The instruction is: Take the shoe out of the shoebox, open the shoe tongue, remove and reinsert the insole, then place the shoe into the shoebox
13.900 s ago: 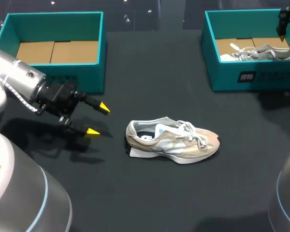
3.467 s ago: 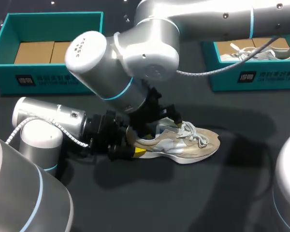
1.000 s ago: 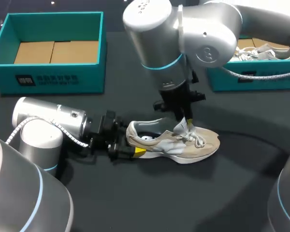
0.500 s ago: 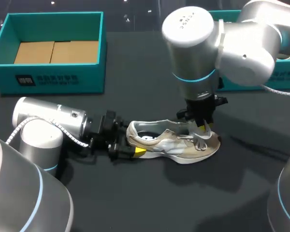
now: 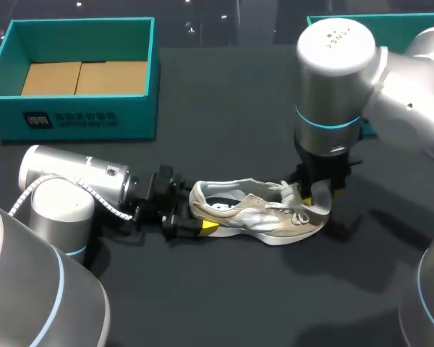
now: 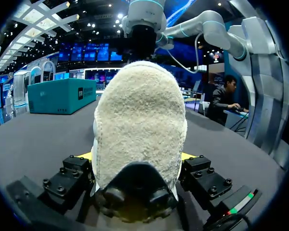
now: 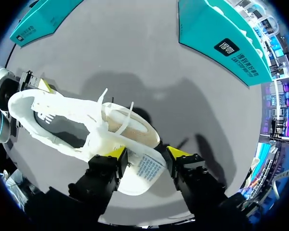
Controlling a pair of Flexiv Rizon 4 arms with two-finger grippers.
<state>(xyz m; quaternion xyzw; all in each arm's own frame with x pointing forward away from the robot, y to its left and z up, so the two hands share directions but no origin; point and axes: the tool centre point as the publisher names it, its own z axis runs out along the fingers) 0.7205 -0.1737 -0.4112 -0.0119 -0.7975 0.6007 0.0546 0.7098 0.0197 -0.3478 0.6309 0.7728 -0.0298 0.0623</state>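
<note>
Where the shoe (image 5: 257, 217) lies: on the table (image 5: 224, 303), outside the shoebox (image 5: 79, 119).
Left gripper (image 6: 137, 156): clamped on the heel, pinning it.
Right gripper (image 7: 146, 153): over the toe, at the tongue (image 7: 145, 169); hold cannot be told.
Done, by my reading: shoe out, tongue drawn forward.
Left to do: insole out and back, reboxing.

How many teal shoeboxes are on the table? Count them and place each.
2. The left shoebox stands at the far left corner; the right shoebox at the far right, mostly hidden behind my right arm.
</note>
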